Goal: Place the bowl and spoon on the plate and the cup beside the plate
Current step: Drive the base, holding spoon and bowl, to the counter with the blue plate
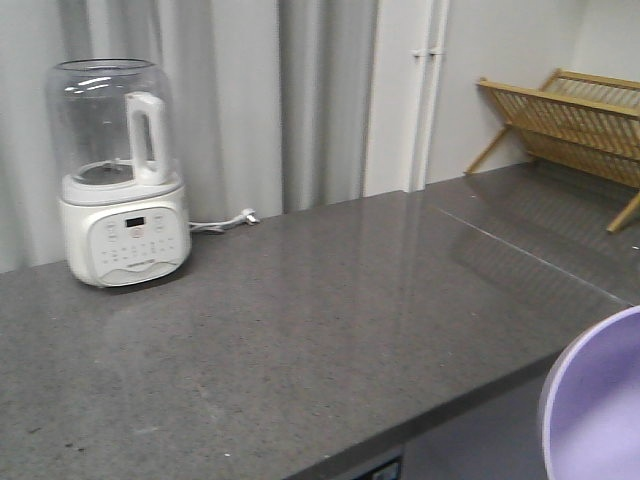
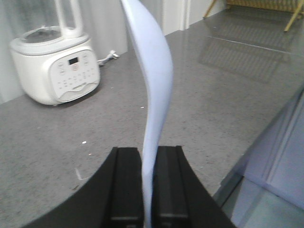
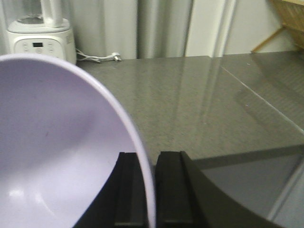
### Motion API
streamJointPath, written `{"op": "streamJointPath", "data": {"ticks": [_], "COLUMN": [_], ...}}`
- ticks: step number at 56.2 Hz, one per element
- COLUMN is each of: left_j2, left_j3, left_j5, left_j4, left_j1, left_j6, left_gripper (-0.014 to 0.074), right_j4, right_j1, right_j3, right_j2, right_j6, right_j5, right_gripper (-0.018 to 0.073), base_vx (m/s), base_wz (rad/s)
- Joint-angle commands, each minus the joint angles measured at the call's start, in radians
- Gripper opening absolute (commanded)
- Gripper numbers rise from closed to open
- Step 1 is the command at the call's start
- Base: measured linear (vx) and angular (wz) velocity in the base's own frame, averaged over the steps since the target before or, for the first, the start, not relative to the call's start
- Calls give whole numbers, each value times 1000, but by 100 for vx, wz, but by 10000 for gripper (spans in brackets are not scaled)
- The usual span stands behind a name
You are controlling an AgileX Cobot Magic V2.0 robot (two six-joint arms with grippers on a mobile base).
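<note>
1. My left gripper is clamped narrow on a thin light blue piece seen edge-on, which I read as the plate. It stands upright above the grey countertop.
2. My right gripper pinches the rim of the lavender bowl, one finger inside and one outside. The bowl is tilted and off the counter, at the front view's lower right corner.
3. A white blender stands at the back left, and a wooden dish rack at the back right.
4. I see no spoon or cup in any view.

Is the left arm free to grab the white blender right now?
Probably not: the left gripper has its jaws shut on the light blue plate. Open counter leads to the blender, but the plate must go first.
</note>
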Motion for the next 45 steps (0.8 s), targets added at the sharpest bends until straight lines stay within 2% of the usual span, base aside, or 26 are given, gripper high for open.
{"op": "streamJointPath", "data": {"ticks": [1,45], "left_j2": [6,6], "left_j3": [-24,-24], "left_j5": [-89,-88], "left_j4": [-9,-9], "left_j1": [-5,-5], "left_j6": [-6,-6], "left_gripper": [-3,-3], "right_j4": [22,22], "right_j1": [-2,-2], "right_j3": [-28,-28], "right_j2": [7,7], "right_j6": [-3,-3], "right_j5": [-83,-72], "right_gripper": [-8,-8], "base_vx": [-17,-12], "base_wz": [-66,-56]}}
